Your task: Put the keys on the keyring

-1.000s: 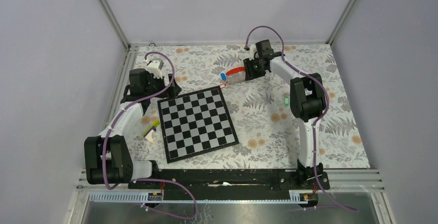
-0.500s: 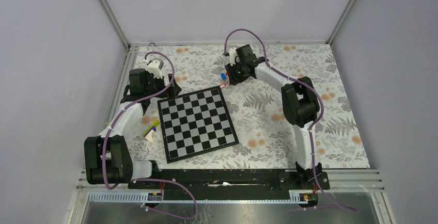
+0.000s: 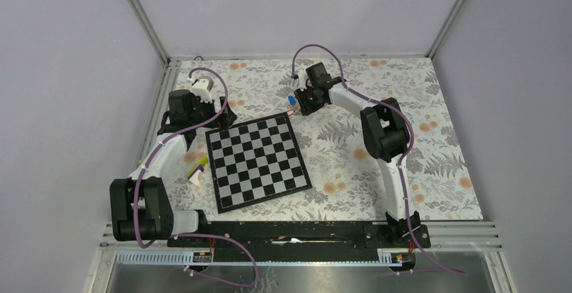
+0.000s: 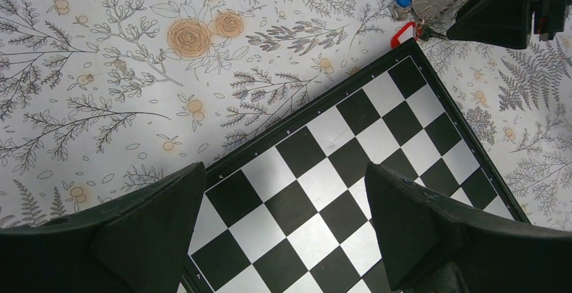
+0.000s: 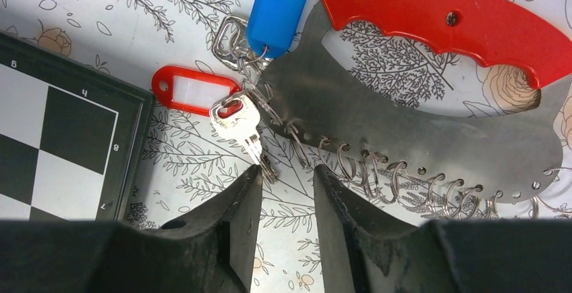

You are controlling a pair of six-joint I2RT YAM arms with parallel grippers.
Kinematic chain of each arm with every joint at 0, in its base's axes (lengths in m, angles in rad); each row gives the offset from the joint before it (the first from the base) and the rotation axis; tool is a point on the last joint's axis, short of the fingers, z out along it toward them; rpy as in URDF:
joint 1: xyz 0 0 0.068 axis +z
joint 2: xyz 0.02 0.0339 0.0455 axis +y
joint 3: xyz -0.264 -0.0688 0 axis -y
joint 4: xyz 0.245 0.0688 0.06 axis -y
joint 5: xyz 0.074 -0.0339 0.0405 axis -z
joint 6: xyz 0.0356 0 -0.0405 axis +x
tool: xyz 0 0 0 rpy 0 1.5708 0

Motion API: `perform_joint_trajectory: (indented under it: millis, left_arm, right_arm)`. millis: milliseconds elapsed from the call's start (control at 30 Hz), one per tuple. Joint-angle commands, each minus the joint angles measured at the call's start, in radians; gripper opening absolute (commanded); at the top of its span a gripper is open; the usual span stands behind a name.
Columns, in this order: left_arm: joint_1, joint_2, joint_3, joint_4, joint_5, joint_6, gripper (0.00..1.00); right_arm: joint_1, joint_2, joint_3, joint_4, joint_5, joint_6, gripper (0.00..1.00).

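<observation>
The keyring (image 5: pixel 445 19) is a red curved handle on a grey metal plate (image 5: pixel 405 117) with several wire rings along its edge. At its left end lie the keys: a blue tag (image 5: pixel 280 6), a red-and-white tag (image 5: pixel 192 94) and a small silver key (image 5: pixel 239 124). My right gripper (image 5: pixel 287 169) hovers just short of the key's tip, open by a narrow gap with nothing between the fingers. From above, the right gripper (image 3: pixel 301 107) covers the keyring, and only the blue tag (image 3: pixel 291 99) and a bit of the red one show. My left gripper (image 4: pixel 284 170) is wide open over the chessboard's far corner.
The black-and-white chessboard (image 3: pixel 258 159) lies tilted mid-table, its far corner close to the red tag (image 4: pixel 405 34). A small yellow-purple-white object (image 3: pixel 197 170) sits left of the board. Grey walls and a metal frame enclose the flowered table.
My right arm has swung left over the keyring, which it now hides in the top view, and its jaws have narrowed a little. The left arm has not moved.
</observation>
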Motion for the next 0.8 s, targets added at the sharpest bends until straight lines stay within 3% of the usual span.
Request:
perform_joint_trajectory:
  millis: [0,400,767]
  left_arm:
    - [0.005,0.011,0.036,0.038,0.025,0.010,0.99]
    - [0.006,0.012,0.036,0.036,0.022,0.013,0.99]
    - [0.006,0.012,0.036,0.038,0.027,0.012,0.99]
  right_arm:
    - [-0.001,0.015,0.067,-0.006,0.029,-0.017,0.40]
    - [0.000,0.077,0.156,-0.037,0.024,-0.016,0.37]
    - [0.000,0.061,0.131,-0.037,0.026,-0.017,0.29]
